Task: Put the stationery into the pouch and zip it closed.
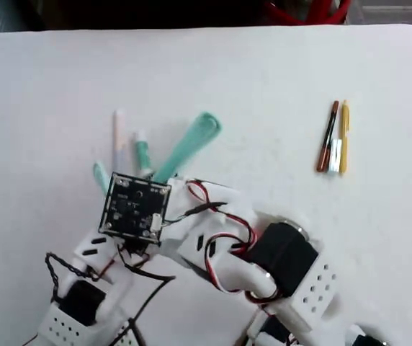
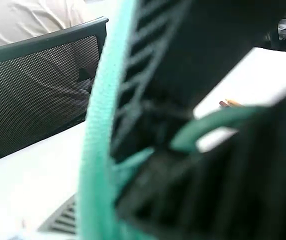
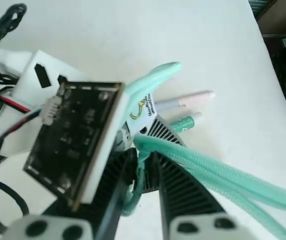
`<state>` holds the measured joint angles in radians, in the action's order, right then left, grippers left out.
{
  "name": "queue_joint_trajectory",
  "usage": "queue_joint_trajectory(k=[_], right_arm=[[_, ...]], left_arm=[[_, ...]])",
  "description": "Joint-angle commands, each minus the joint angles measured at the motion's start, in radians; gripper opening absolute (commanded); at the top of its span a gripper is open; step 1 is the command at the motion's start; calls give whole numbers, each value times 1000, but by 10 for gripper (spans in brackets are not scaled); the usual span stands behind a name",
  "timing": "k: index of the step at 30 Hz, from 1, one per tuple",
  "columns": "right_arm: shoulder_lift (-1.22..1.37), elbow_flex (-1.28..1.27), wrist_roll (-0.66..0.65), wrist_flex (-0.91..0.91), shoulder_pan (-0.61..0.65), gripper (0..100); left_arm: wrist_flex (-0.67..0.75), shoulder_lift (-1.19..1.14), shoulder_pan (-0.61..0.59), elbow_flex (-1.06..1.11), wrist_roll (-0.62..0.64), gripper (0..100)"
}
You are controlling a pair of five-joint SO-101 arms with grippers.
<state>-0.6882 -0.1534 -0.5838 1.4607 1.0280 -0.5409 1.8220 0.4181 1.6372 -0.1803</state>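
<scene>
The pouch, black mesh with a teal rim (image 1: pixel 189 147), is raised between my two arms near the table's front, and its mesh (image 2: pixel 148 75) sits very close in the left wrist view. My right gripper (image 3: pixel 142 161) is shut on a teal cord (image 3: pixel 139 176) at the pouch's zip. My left gripper is under its camera board (image 1: pixel 135 205), right against the pouch. Beyond the pouch lie a pink-and-white pen (image 1: pixel 119 138) and a green marker (image 1: pixel 142 154). A brown pen (image 1: pixel 327 137) and a yellow pen (image 1: pixel 343 135) lie together at the right.
The white table (image 1: pixel 249 79) reaches to the far edge, where a dark mesh chair (image 2: pixel 38 85) stands. My right arm's body (image 1: pixel 285 259) and loose cables (image 1: pixel 213 245) crowd the front middle.
</scene>
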Motion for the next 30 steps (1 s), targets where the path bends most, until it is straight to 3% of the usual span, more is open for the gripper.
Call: queue_joint_trajectory(k=[1, 30], right_arm=[[1, 15, -20, -10, 76, 19], [-2, 14, -37, -8, 31, 19]], left_arm=[[26, -1, -7, -11, -6, 23], [18, -1, -5, -8, -6, 23]])
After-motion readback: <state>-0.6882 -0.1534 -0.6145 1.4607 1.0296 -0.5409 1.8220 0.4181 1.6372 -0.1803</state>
